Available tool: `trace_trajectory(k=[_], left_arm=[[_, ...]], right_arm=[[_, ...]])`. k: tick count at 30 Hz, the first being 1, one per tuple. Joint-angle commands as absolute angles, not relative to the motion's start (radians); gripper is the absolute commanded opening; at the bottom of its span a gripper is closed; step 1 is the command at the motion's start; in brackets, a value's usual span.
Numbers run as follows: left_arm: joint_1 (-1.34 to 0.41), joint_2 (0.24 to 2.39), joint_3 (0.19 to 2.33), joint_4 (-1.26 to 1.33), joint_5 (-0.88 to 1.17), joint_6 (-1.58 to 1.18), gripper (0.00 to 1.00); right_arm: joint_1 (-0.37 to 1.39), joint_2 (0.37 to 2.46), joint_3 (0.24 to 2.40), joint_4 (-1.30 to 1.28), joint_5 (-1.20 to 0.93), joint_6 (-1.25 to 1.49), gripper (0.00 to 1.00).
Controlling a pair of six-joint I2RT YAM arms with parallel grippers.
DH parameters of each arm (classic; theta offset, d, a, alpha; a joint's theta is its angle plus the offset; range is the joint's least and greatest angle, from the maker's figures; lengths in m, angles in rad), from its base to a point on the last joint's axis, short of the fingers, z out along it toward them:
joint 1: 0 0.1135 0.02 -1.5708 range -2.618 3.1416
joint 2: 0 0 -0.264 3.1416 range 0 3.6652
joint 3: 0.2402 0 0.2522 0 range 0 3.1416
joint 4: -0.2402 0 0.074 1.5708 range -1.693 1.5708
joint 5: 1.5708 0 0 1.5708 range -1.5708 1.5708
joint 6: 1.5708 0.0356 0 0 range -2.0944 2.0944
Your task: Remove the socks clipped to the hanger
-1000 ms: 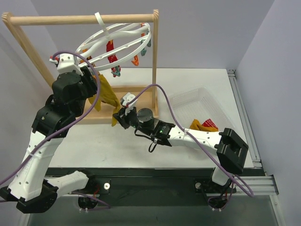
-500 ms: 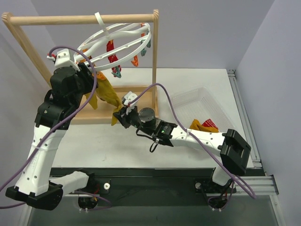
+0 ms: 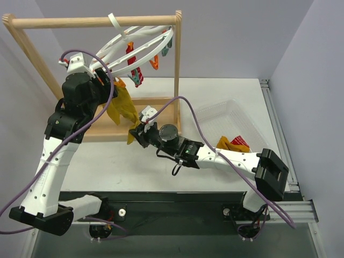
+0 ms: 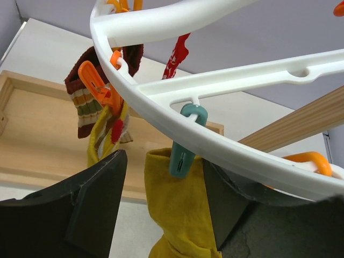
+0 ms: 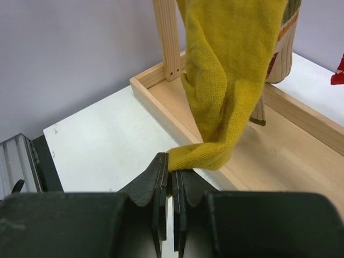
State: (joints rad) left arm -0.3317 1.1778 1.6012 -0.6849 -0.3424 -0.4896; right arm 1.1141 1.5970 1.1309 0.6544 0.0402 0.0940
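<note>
Socks [image 3: 135, 76] hang from a white ring hanger [image 3: 141, 36] hooked over the top bar of a wooden rack [image 3: 64, 22]. The ring is tilted well off level, and one stretch of its rim lies close to the left arm. A yellow sock [image 4: 180, 215] is pinched at its upper end by a teal clip [image 4: 183, 145] on that rim. Its long axis runs downward from the clip, then the lower end bends sideways toward the right arm. The right pincer [image 5: 172, 180] is clenched on that lower tip, near the edge of the rack's base board. The left pincer [image 4: 164, 161] stands released just under the rim, one finger on each side of the yellow sock below the clip, with a gap showing on one side. Beside it a brown striped sock [image 4: 83, 105] dangles lengthwise from an orange clip [image 4: 94, 80]. Red socks [image 3: 129, 54] point down farther along the ring. On the surface [image 3: 215, 91] to the right, a clear basket [image 3: 215, 110] holds a yellow and red bundle [image 3: 232, 143].
</note>
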Motion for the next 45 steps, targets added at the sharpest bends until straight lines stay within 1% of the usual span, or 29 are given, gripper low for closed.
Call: trace_trajectory(k=[1,7,10,13,16,21,23,26,27,29,33,37,42,45], left_arm=[[-0.325,1.181,1.632,-0.561,-0.350,-0.506,0.70],[-0.327,1.164,1.574,-0.486,-0.362,-0.514,0.71],[-0.327,1.161,1.545,-0.446,-0.367,-0.517,0.67],[-0.327,1.151,1.525,-0.403,-0.327,-0.520,0.66],[-0.327,1.152,1.534,-0.406,-0.311,-0.526,0.65],[-0.327,1.134,1.514,-0.416,-0.223,-0.512,0.66],[-0.328,1.108,1.491,-0.417,-0.203,-0.505,0.68],[-0.328,1.066,1.433,-0.407,-0.181,-0.476,0.78],[-0.328,1.054,1.422,-0.396,-0.198,-0.462,0.85],[-0.328,1.052,1.408,-0.394,-0.230,-0.457,0.86],[-0.328,1.078,1.408,-0.371,-0.288,-0.466,0.86],[-0.328,1.104,1.417,-0.347,-0.333,-0.486,0.78],[-0.328,1.118,1.410,-0.301,-0.386,-0.505,0.77],[-0.328,1.123,1.404,-0.265,-0.380,-0.503,0.78]], right_arm=[[1.129,1.568,1.147,0.676,0.069,0.058,0.00],[1.152,1.578,1.166,0.657,0.100,0.011,0.00],[1.172,1.588,1.181,0.646,0.121,-0.026,0.00],[1.187,1.595,1.190,0.638,0.153,-0.040,0.00],[1.190,1.591,1.183,0.641,0.167,-0.031,0.00],[1.189,1.579,1.169,0.660,0.172,-0.014,0.00],[1.189,1.574,1.170,0.657,0.172,-0.009,0.00],[1.187,1.568,1.163,0.653,0.167,-0.003,0.00],[1.187,1.566,1.157,0.652,0.169,0.000,0.00],[1.189,1.568,1.154,0.655,0.166,0.000,0.00],[1.190,1.569,1.169,0.647,0.149,0.000,0.00],[1.189,1.569,1.178,0.643,0.149,0.000,0.00],[1.190,1.578,1.183,0.640,0.141,0.000,0.00],[1.193,1.588,1.195,0.631,0.133,0.000,0.00]])
